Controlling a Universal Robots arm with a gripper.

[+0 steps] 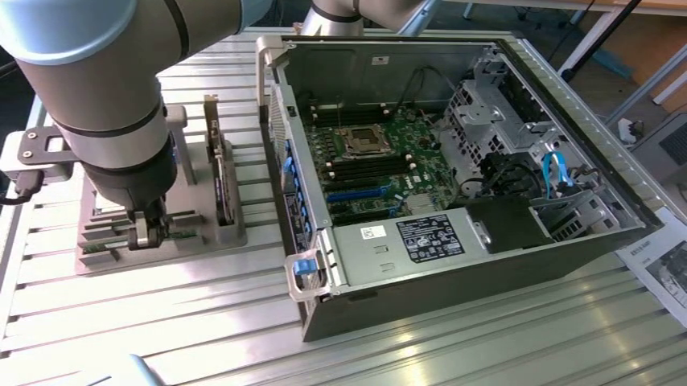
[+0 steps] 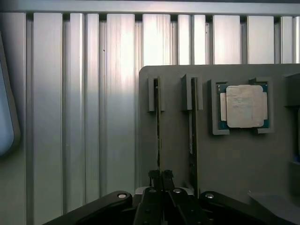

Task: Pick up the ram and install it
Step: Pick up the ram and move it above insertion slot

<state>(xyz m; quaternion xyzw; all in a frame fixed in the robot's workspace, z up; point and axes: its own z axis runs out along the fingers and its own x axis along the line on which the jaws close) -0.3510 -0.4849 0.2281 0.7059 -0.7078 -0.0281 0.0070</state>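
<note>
Since the ram (image 2: 158,133) stands on edge along the holder's (image 2: 173,140) outer edge, the gripper (image 2: 160,175) sits over the middle, pinching across its thin width.

In the wrist view the ram (image 2: 158,131) stands edge-on, a thin dark line with its chips turned out of sight. Its near end is lost behind the fingers of the gripper (image 2: 160,175). The print on the processor (image 2: 243,106) is too blurred to read. In the exterior view the arm (image 1: 108,104), at nine o'clock, covers much of the grey holder (image 1: 231,233). A paper sheet (image 1: 660,269) at four o'clock is cut by the edge.
</note>
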